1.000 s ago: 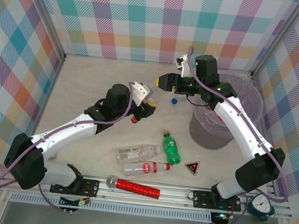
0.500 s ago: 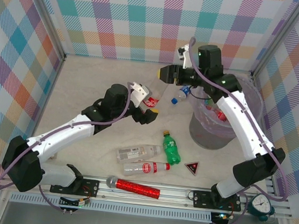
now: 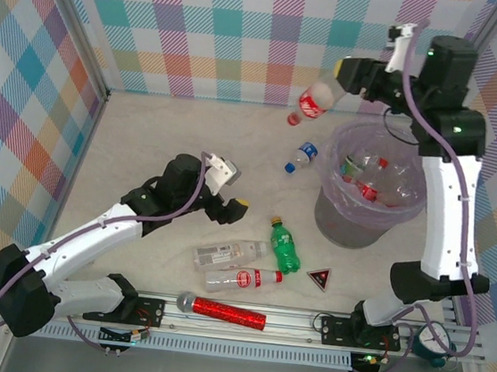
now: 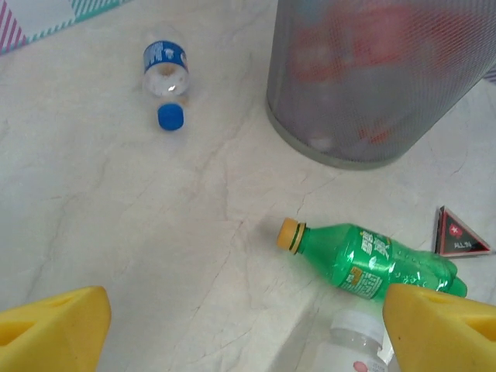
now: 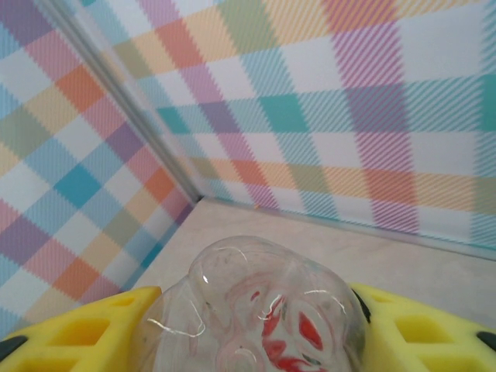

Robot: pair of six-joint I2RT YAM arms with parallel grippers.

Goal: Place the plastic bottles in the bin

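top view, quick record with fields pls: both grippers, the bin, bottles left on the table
right gripper: shut on red-label bottle, raised beside the bin's rim
left gripper: open, empty, above the table
bin: upright, several bottles inside
lying on table: blue-capped bottle, green bottle, two clear bottles
other items: microphone, dark triangle

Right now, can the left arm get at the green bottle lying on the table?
Probably yes. The left gripper is open, and the green bottle lies close ahead of it on the table, with nothing between them.
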